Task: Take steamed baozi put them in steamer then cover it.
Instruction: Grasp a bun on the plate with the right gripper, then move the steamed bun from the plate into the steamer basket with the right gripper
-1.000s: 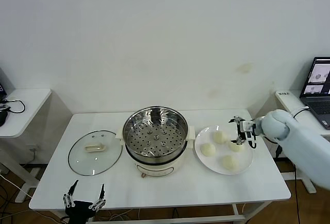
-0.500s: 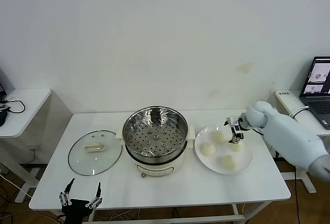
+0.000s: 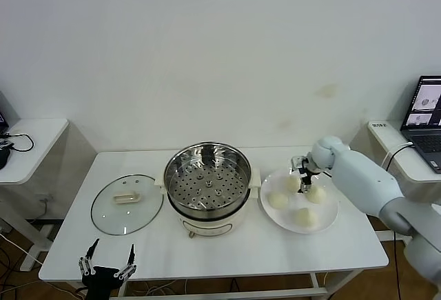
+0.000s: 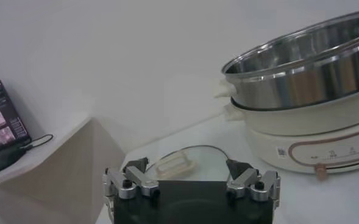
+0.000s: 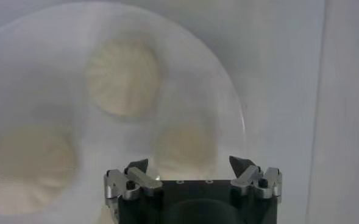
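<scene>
Four cream-white baozi lie on a white plate (image 3: 330, 212) right of the steamer: back (image 3: 292, 183), left (image 3: 278, 201), right (image 3: 317, 194), front (image 3: 306, 218). The steel steamer (image 3: 207, 184) stands open mid-table, its perforated tray bare. The glass cover (image 3: 127, 204) lies flat to its left. My right gripper (image 3: 303, 172) hovers open over the back of the plate. In the right wrist view, the right gripper (image 5: 188, 163) has one baozi (image 5: 185, 145) beneath and between its fingers, untouched. My left gripper (image 3: 109, 266) is open and empty at the table's front left edge.
The left wrist view shows the left gripper (image 4: 186, 165), the cover (image 4: 174, 163) and the steamer (image 4: 301, 79) beyond. A laptop (image 3: 428, 107) sits on a side table at right. Another side table with cables (image 3: 24, 145) stands at left.
My right gripper has moved left, from the plate's right rim to over its back middle. The left gripper has barely moved.
</scene>
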`<state>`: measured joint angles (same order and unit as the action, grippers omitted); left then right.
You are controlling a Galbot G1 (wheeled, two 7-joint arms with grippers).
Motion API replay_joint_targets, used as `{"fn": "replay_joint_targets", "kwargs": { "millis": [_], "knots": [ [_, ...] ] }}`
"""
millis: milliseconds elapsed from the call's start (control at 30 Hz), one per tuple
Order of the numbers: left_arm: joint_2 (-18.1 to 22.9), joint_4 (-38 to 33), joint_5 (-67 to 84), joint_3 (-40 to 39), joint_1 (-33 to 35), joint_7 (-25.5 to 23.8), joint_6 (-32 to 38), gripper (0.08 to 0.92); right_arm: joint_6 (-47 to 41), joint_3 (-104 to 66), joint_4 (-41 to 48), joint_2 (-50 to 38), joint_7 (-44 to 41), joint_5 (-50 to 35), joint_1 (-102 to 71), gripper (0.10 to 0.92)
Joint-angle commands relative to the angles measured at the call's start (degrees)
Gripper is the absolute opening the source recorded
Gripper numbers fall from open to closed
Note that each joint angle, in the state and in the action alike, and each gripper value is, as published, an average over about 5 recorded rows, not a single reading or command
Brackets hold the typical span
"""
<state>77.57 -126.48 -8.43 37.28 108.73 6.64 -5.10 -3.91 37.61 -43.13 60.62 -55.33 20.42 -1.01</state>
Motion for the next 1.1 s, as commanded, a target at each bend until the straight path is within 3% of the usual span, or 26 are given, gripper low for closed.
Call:
{"fn": "replay_joint_targets", "kwargs": {
  "millis": [33, 633, 1100],
  "knots": [
    [-0.04, 0.02, -0.03, -0.01, 0.02, 0.03, 0.01, 0.823, 0.0, 0.06, 2.57, 1.91, -0.29, 0.89, 0.36, 0.721],
    [0.0, -0.49, -0.5, -0.4, 0.29, 0.22, 0.11, 0.823, -1.12, 0.78, 0.49, 0.3, -1.95, -0.25, 1.09, 0.478],
    [-0.55, -0.45, -0.51, -1.11, 0.2, 0.0, -0.14, 0.823, -6.17, 11.04, -18.73, -11.23, -3.11, -16.08, 13.32, 0.49]
  ]
}}
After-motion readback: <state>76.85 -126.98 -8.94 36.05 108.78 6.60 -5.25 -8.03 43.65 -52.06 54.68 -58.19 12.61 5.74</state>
